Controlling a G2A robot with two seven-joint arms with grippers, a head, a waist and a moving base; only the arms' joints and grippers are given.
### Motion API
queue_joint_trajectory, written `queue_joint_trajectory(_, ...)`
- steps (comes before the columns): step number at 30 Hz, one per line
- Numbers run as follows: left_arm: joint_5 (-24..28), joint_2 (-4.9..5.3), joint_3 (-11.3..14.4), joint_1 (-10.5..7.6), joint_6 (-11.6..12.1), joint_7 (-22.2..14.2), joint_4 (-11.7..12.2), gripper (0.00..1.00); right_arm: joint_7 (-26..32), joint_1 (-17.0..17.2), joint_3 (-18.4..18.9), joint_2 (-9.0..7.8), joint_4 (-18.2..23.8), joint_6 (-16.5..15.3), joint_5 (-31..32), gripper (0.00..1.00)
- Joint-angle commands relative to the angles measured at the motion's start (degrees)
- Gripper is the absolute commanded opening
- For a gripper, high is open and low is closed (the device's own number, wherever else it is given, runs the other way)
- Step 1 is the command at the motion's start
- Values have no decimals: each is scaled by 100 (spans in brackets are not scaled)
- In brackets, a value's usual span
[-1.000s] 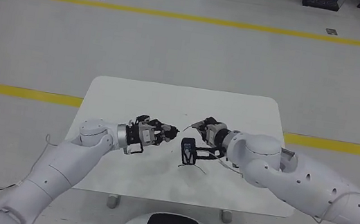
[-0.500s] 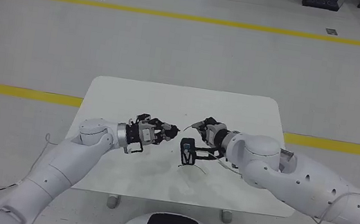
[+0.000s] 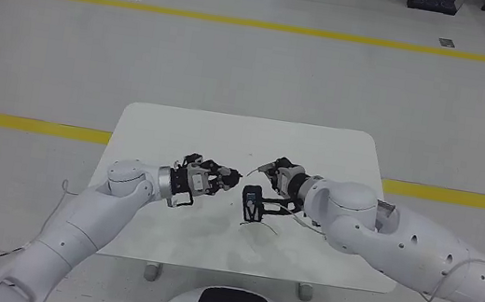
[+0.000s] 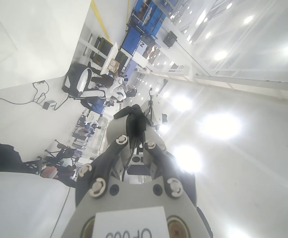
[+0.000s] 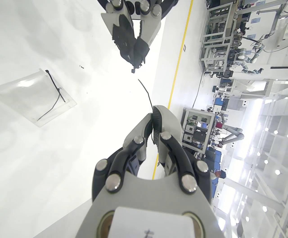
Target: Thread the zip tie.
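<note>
Zip tie (image 5: 145, 93): pinched by its tail in right gripper (image 5: 153, 112), jaws closed on it, above desk (image 3: 336, 156); tip just short of left gripper (image 5: 135, 64), jaws closed on its small black head.

Over table (image 3: 161, 129) centre: left gripper (image 3: 233, 178) facing right gripper (image 3: 262, 167), tips near, apart. Zip tie (image 5: 145, 95) pinched in both, free end in the gap between. On table, robot-side of grippers: clear tray (image 5: 20, 90), 2 spare ties (image 5: 55, 90) on it.

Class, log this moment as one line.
left tool shut on zip tie head | right tool shut on tail | tip apart from head | unthreaded
</note>
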State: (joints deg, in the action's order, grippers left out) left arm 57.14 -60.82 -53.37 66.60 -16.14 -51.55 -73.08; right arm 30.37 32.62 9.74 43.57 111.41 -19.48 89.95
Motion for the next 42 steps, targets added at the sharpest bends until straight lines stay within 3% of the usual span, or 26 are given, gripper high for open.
queue_joint_trajectory(1, 0, 0, 0, -1, -2, -1, -1, 0, 1, 1, 0, 0, 0, 0, 0, 0)
queue_joint_trajectory(32, 0, 0, 0, -1, -2, -1, -1, 0, 1, 1, 0, 0, 0, 0, 0, 0)
queue_joint_trajectory(34, -132, -3, 28, 19, 88, 157, -95, 0, 1, 1, 0, 0, 0, 0, 0, 0)
queue_joint_trajectory(37, -885, 38, 103, 56, 341, 401, -393, 0, 1, 1, 0, 0, 0, 0, 0, 0)
queue_joint_trajectory(42, -1696, 150, -29, 357, 790, 759, -862, 0, 1, 1, 0, 0, 0, 0, 0, 0)
